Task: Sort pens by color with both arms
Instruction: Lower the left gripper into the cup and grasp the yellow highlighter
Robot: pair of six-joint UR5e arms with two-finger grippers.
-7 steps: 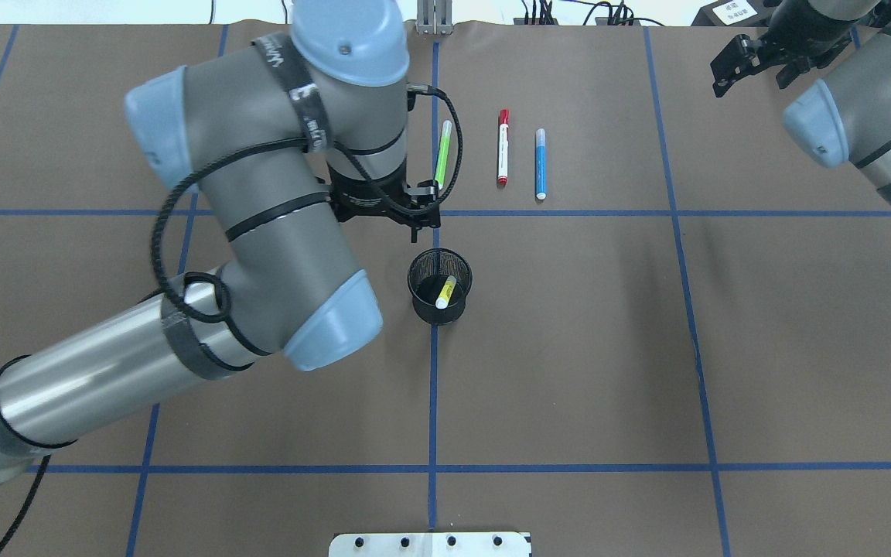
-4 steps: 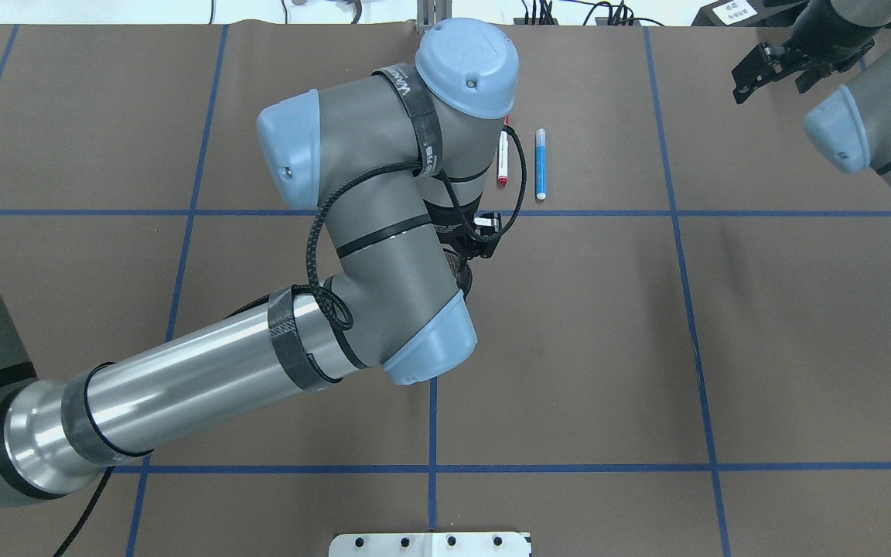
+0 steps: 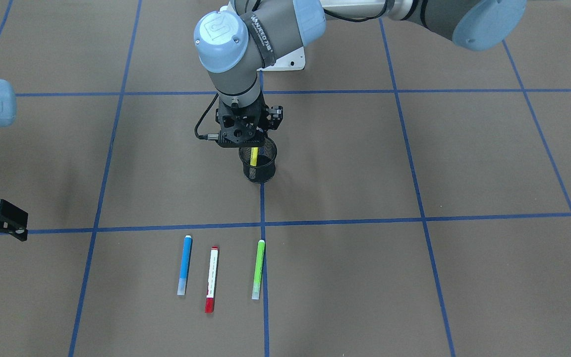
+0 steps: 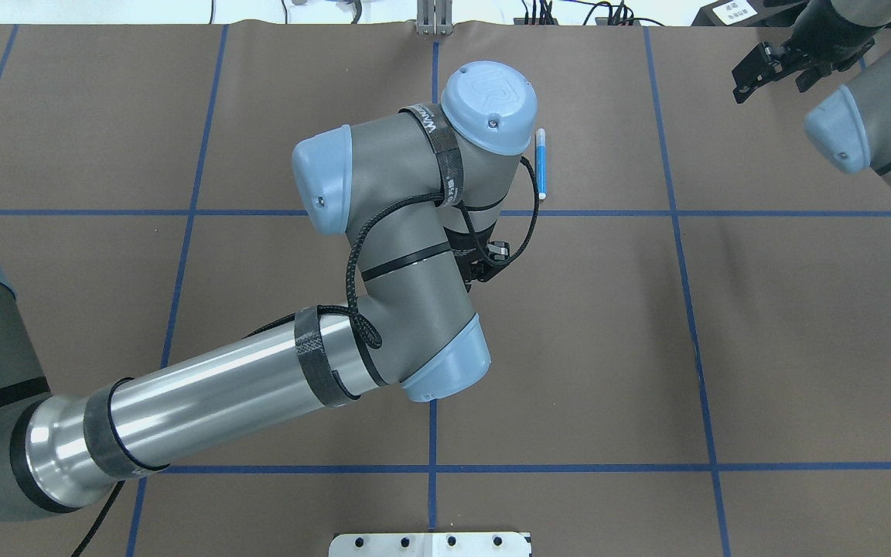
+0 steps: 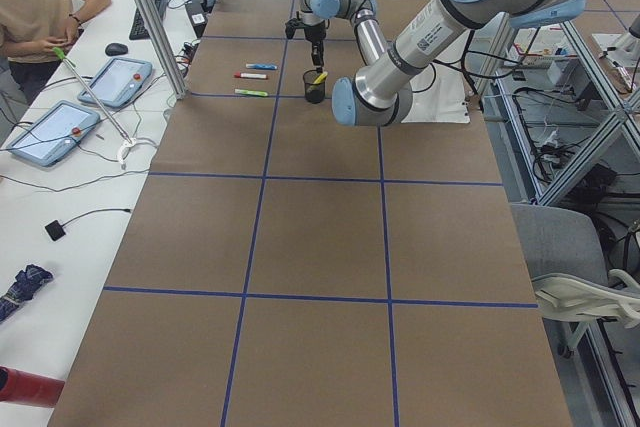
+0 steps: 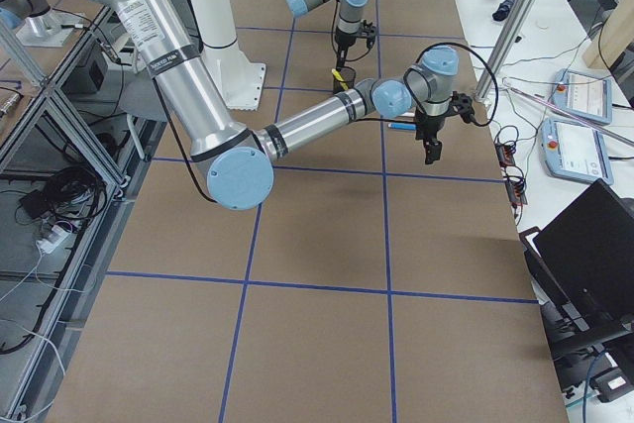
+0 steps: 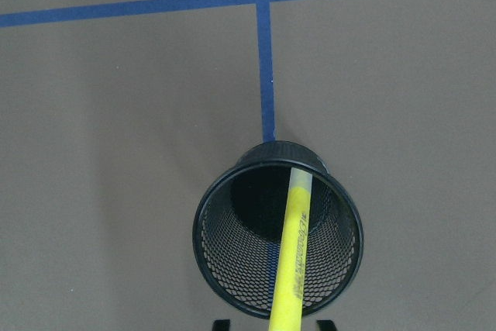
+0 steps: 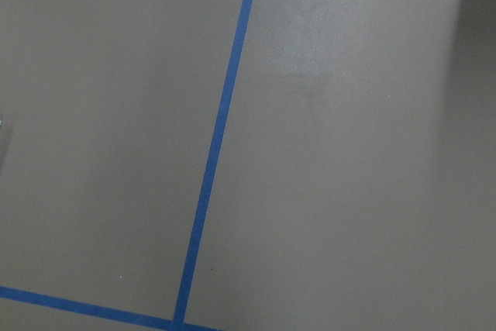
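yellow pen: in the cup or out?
In. The yellow pen leans inside the black mesh cup, upper end past the rim.

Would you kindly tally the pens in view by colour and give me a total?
Blue pen: 1
Red-capped white pen: 1
Light green pen: 1
Yellow pen, standing in the black mesh cup: 1
Total: 4 pens

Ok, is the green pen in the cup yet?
No, the green pen lies on the table; only the yellow pen stands in the mesh cup.
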